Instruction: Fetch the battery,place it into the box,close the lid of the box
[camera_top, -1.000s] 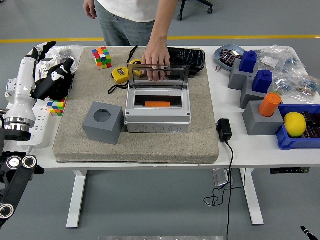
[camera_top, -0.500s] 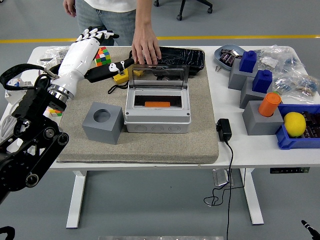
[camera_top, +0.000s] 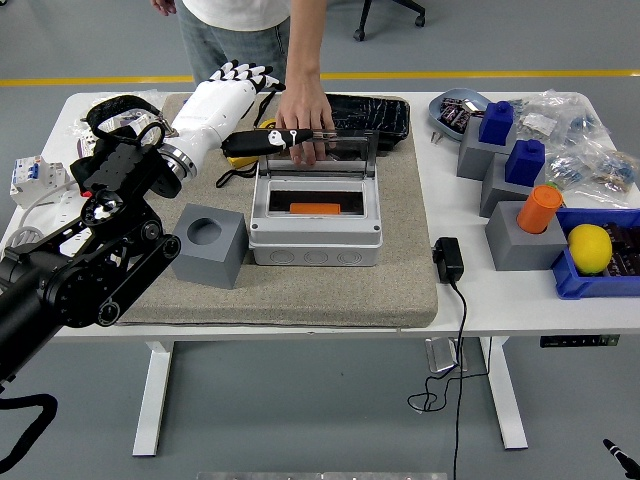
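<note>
Lid (camera_top: 318, 146) closing wants the left hand (camera_top: 250, 120), fingers spread, pressing down evenly once the person's hand (camera_top: 305, 118) clears.

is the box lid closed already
No, the clear lid stands raised at the back of the grey box, with the orange battery visible inside and a person's hand at its top edge.

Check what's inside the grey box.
An orange battery lies inside the grey box, visible through its top opening. The raised lid is still open; the box's other contents are hidden.
</note>
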